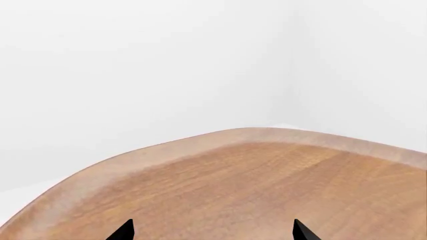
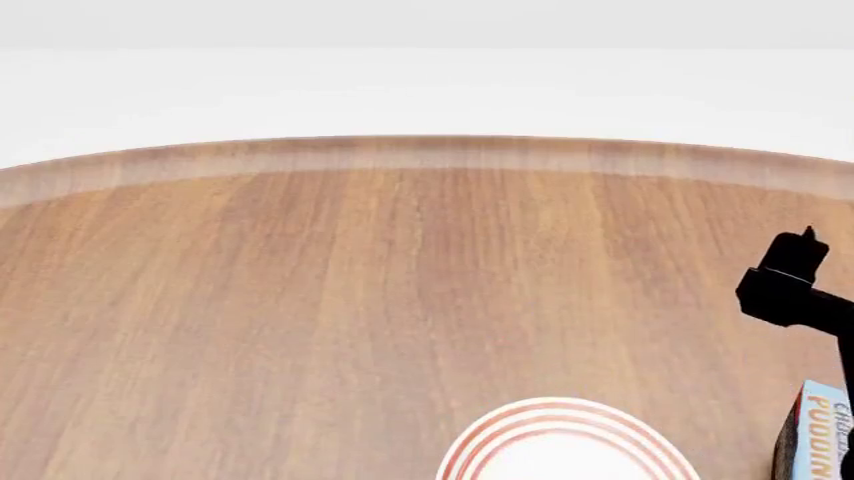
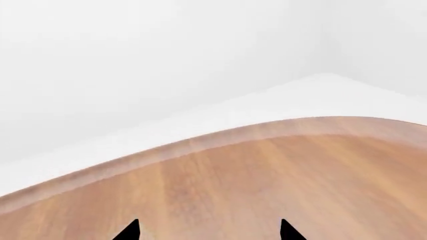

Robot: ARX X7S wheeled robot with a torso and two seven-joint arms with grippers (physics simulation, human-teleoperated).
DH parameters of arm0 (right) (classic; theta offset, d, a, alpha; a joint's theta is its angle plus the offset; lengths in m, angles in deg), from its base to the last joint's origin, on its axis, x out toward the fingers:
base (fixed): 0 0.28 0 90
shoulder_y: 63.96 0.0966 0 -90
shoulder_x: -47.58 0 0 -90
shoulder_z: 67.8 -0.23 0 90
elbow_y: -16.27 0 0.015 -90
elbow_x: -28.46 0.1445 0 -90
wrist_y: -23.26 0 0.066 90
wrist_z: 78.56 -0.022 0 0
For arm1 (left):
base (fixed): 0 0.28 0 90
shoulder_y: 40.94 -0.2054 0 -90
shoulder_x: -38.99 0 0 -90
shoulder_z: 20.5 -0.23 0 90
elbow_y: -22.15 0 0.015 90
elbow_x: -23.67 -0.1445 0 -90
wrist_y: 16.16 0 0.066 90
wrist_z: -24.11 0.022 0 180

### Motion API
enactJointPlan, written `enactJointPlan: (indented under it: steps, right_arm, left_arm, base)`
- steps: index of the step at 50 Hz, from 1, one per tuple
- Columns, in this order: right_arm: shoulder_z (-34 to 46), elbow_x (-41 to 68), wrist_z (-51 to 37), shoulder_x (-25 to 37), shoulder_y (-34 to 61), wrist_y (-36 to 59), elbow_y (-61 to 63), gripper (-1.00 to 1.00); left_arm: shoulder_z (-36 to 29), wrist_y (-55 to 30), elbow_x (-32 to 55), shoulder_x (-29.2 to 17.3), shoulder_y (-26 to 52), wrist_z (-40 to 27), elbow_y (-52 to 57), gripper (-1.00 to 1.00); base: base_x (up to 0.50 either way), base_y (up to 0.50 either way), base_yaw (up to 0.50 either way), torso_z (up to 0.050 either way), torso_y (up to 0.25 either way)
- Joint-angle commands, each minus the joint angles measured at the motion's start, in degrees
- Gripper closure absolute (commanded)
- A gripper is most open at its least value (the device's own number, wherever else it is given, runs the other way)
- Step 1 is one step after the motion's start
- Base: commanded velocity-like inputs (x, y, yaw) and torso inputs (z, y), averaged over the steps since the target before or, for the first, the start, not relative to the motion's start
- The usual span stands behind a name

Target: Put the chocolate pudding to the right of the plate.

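Right pincer (image 3: 208, 231) tips spread over bare wooden counter (image 2: 334, 300), gripping nothing. Chocolate pudding (image 2: 817, 435) stands right of the plate (image 2: 567, 445). Left pincer (image 1: 213, 231) spread too.

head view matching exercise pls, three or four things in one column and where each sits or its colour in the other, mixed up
Things:
1. plate
2. chocolate pudding
3. table
4. right arm

Descriptions:
A. brown wood with a paler rim
B. black, near the right edge, above the carton
C. white with red rings, cut off by the bottom edge
D. dark carton with a light blue face, bottom right corner

Pairs: 1-C, 2-D, 3-A, 4-B
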Motion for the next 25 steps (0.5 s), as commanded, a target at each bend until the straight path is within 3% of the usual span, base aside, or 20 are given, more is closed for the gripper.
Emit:
enactJointPlan:
  steps: [1, 25]
  right_arm:
    - [1.74, 2.47, -0.22, -0.02, 3.17, 9.16, 13.71, -1.0]
    - [0.73, 10.21, -1.75, 0.08, 16.45, 30.49, 36.0, -1.0]
  left_arm:
    - [-0.05, 0.17, 0.16, -0.03, 0.06, 0.01, -0.15, -1.0]
    - [-0.18, 0.27, 0.24, -0.15, -0.02, -0.19, 0.02, -1.0]
  base:
    - [0.0, 0.0, 0.0, 0.0, 0.0]
    - [0.0, 0.0, 0.0, 0.0, 0.0]
